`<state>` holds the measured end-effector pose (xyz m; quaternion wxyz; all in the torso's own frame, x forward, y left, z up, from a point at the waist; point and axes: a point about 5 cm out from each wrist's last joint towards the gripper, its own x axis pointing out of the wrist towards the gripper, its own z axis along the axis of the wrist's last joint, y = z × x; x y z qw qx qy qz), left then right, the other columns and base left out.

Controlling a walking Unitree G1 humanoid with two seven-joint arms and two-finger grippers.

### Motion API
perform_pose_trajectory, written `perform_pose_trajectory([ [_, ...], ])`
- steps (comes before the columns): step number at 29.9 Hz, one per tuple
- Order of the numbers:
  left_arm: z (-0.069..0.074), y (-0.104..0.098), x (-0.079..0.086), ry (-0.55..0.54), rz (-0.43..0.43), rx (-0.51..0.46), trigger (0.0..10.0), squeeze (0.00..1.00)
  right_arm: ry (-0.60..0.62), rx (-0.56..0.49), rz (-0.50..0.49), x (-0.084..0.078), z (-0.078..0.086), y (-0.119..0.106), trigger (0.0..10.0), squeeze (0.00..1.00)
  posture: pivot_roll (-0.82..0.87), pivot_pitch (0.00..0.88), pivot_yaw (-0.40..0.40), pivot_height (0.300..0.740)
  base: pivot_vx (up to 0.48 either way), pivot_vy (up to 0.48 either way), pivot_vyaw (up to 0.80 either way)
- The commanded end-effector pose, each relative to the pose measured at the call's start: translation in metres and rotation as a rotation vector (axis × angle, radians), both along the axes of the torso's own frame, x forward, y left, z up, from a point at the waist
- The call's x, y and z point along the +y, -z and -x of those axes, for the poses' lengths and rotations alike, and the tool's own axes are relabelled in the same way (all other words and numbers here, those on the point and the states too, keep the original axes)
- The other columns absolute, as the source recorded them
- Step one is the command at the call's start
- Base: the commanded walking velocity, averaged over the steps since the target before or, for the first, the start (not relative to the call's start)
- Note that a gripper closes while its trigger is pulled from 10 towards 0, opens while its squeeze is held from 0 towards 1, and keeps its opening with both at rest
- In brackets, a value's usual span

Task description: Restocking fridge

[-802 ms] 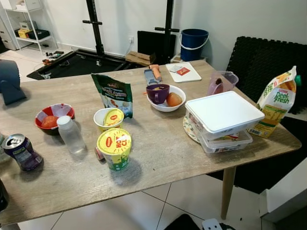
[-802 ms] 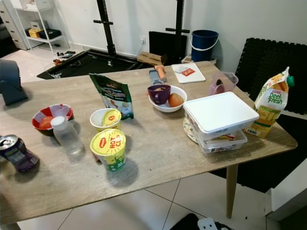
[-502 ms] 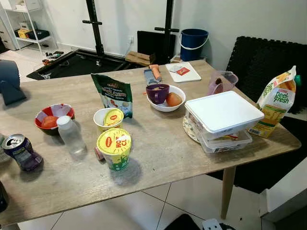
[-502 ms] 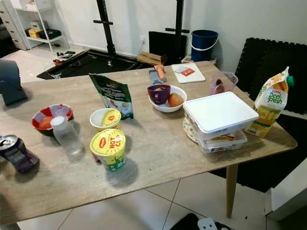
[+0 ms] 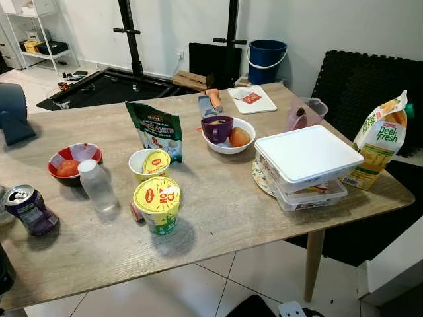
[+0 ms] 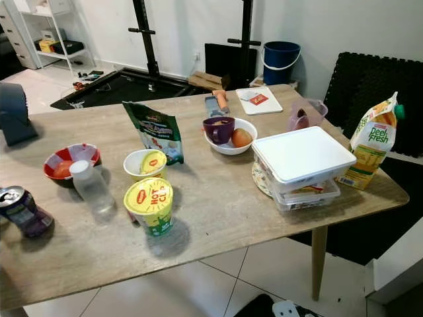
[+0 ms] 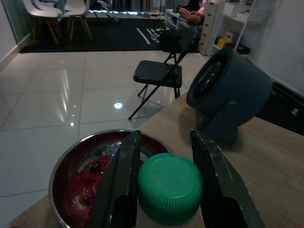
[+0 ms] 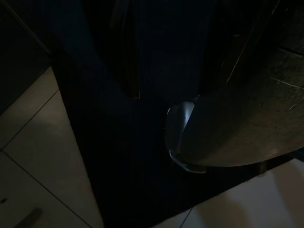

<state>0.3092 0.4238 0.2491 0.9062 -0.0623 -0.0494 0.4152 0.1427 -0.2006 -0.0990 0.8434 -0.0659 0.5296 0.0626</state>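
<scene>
Closely, left pincer point(image 7: 164, 190) straddles green cap point(image 7: 169, 187) — touching.

- One juice carton point(image 5: 382, 140), at the desk's right edge.
- Two stacked lidded containers point(image 5: 305, 165).
- One noodle cup point(image 5: 158, 205), near the front edge.
- One small yellow-lidded tub point(image 5: 149, 163).
- One green snack pouch point(image 5: 156, 131).
- One clear plastic bottle point(image 5: 97, 186).
- One drink can point(image 5: 28, 210), by the left edge.
- One red bowl point(image 5: 74, 161).
- One white bowl point(image 5: 232, 135), holding one purple cup point(image 5: 217, 128).
- One pink jug point(image 5: 305, 113).
- One cutting board point(image 5: 252, 99), at the far edge.
- One green bottle cap point(image 7: 169, 188).
- One metal bowl point(image 7: 86, 176).
</scene>
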Motion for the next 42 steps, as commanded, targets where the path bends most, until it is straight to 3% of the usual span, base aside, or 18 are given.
perform_pose_trajectory([
  [1, -0.005, 0.015, -0.007, 0.022, 0.036, 0.041, 10.0, 0.0, 0.01, 0.012, -0.006, 0.001, 0.004, 0.002, 10.0, 0.0, 0.02, 0.072, 0.025, 0.74, 0.0, 0.0, 0.0],
  [9, -0.006, 0.019, -0.009, 0.037, 0.051, 0.047, 10.0, 0.0, 0.011, 0.013, -0.004, 0.0, 0.005, 0.002, 10.0, 0.0, 0.01, 0.073, 0.024, 0.74, 0.0, 0.0, 0.0],
  [10, -0.007, 0.02, -0.011, 0.053, 0.057, 0.041, 7.6, 0.0, 0.011, 0.013, -0.004, 0.0, 0.005, 0.002, 10.0, 0.0, 0.01, 0.073, 0.024, 0.74, 0.0, 0.0, 0.0],
  [11, -0.008, 0.021, -0.011, 0.055, 0.061, 0.038, 0.0, 0.0, 0.011, 0.012, -0.003, -0.001, 0.005, 0.002, 10.0, 0.0, 0.01, 0.074, 0.025, 0.74, 0.0, 0.0, 0.0],
  [19, -0.012, 0.017, -0.016, 0.078, 0.068, -0.001, 0.0, 0.0, 0.012, 0.012, -0.002, -0.001, 0.004, 0.001, 10.0, 0.0, 0.01, 0.072, 0.024, 0.74, 0.0, 0.0, 0.0],
  [20, -0.013, 0.014, -0.017, 0.083, 0.061, -0.012, 0.4, 0.0, 0.012, 0.011, -0.002, -0.001, 0.004, 0.001, 10.0, 0.0, 0.01, 0.072, 0.024, 0.74, 0.0, 0.0, 0.0],
  [21, -0.013, 0.011, -0.017, 0.084, 0.052, -0.02, 4.3, 0.0, 0.012, 0.011, -0.002, -0.001, 0.004, 0.001, 10.0, 0.0, 0.01, 0.072, 0.024, 0.74, 0.0, 0.0, 0.0],
  [22, -0.014, 0.008, -0.017, 0.084, 0.044, -0.028, 6.0, 0.0, 0.012, 0.011, -0.002, -0.001, 0.004, 0.001, 10.0, 0.0, 0.01, 0.072, 0.024, 0.74, 0.0, 0.0, 0.0],
  [23, -0.014, 0.004, -0.017, 0.082, 0.028, -0.035, 10.0, 0.0, 0.012, 0.011, -0.002, -0.001, 0.004, 0.001, 10.0, 0.0, 0.01, 0.07, 0.024, 0.74, 0.0, 0.0, 0.0],
  [28, -0.014, -0.006, -0.018, 0.081, -0.006, -0.068, 10.0, 0.0, 0.012, 0.011, -0.002, -0.001, 0.004, 0.001, 10.0, 0.0, 0.01, 0.069, 0.025, 0.74, 0.0, 0.0, 0.0],
  [30, -0.016, -0.023, -0.02, 0.09, -0.055, -0.125, 10.0, 0.0, 0.011, 0.011, -0.003, 0.0, 0.004, 0.001, 10.0, 0.0, 0.01, 0.069, 0.025, 0.74, 0.0, 0.0, 0.0],
  [36, -0.015, -0.045, -0.022, 0.085, -0.126, -0.17, 10.0, 0.0, 0.009, 0.009, -0.004, 0.001, 0.003, 0.001, 10.0, 0.0, 0.02, 0.064, 0.026, 0.74, 0.0, 0.0, 0.0],
  [42, -0.026, -0.07, -0.044, 0.237, -0.18, -0.296, 10.0, 0.0, 0.003, 0.006, -0.005, 0.002, 0.001, 0.001, 10.0, 0.0, 0.02, 0.059, 0.026, 0.74, 0.0, 0.0, 0.0],
])
